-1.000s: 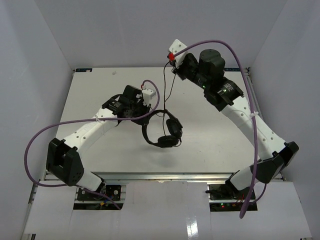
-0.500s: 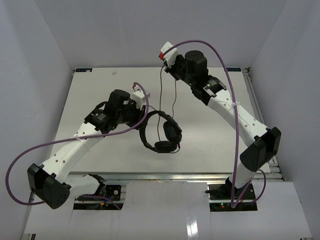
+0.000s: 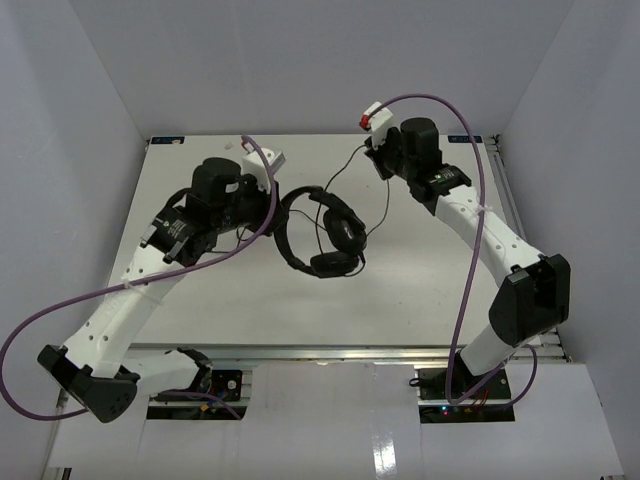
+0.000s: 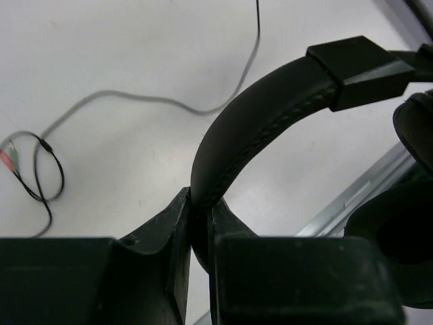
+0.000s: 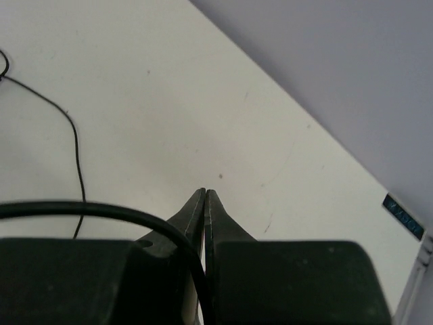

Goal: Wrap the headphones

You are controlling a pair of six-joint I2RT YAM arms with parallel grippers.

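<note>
The black headphones (image 3: 335,240) hang in the air over the middle of the table, held by their headband (image 3: 288,222). My left gripper (image 3: 278,207) is shut on the headband (image 4: 270,101); in the left wrist view the band is pinched between the fingertips (image 4: 200,203) and an earcup (image 4: 399,237) hangs at the right. My right gripper (image 3: 381,160) is raised over the far right of the table, shut on the thin black cable (image 3: 345,172). In the right wrist view the cable (image 5: 101,211) curves in between the closed fingertips (image 5: 205,196).
The cable's free end with its plugs (image 4: 8,159) lies looped on the white table (image 3: 200,290). Thick purple robot cables (image 3: 470,120) arch over both arms. White walls close in the left, back and right sides. A metal rail (image 3: 330,350) runs along the near edge.
My left gripper has carried the headphones almost straight up. My right gripper has swung to the right and lower, taking the cable with it.
</note>
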